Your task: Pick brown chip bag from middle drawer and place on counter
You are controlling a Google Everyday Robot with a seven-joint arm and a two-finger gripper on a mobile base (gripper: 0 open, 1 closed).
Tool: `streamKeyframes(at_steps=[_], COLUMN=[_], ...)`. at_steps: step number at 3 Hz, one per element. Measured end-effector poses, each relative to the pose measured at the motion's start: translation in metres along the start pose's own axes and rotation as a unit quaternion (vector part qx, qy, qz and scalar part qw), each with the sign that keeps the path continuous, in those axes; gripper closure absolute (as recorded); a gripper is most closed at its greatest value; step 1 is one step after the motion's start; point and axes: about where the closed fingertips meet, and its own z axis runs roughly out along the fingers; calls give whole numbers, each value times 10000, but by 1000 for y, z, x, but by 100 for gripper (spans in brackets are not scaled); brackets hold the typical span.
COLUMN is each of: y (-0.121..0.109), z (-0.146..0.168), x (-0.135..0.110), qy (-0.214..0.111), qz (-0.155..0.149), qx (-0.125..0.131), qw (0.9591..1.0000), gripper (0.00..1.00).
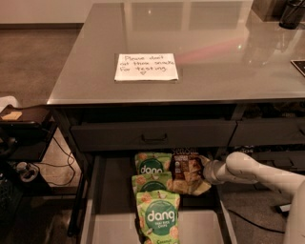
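Note:
The brown chip bag [187, 170] lies in the open middle drawer [112, 200], at its back right, beside the green bags. My gripper [204, 175] reaches in from the right on a white arm and sits against the bag's right edge, low inside the drawer. The bag hides the gripper's tip. The counter [219, 52] is the glossy grey top above the drawers.
Three green "dang" bags [157, 217] lie in a row left of the brown bag. A shut drawer front with a black handle [153, 137] is above the open drawer. A handwritten note [146, 66] lies on the counter. A dark object [291, 14] stands at the back right. A low shelf [19, 119] with cables is at left.

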Motion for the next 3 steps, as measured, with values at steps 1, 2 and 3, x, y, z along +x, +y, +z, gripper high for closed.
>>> streamKeyframes(at_steps=[1, 2, 3], y=[-13, -20, -21], z=[11, 26, 46], x=[-11, -17, -19], qy=[-98, -189, -259], qz=[-98, -125, -105], qx=[18, -13, -132], qw=[9999, 9997, 9995], gripper=[3, 3, 5])
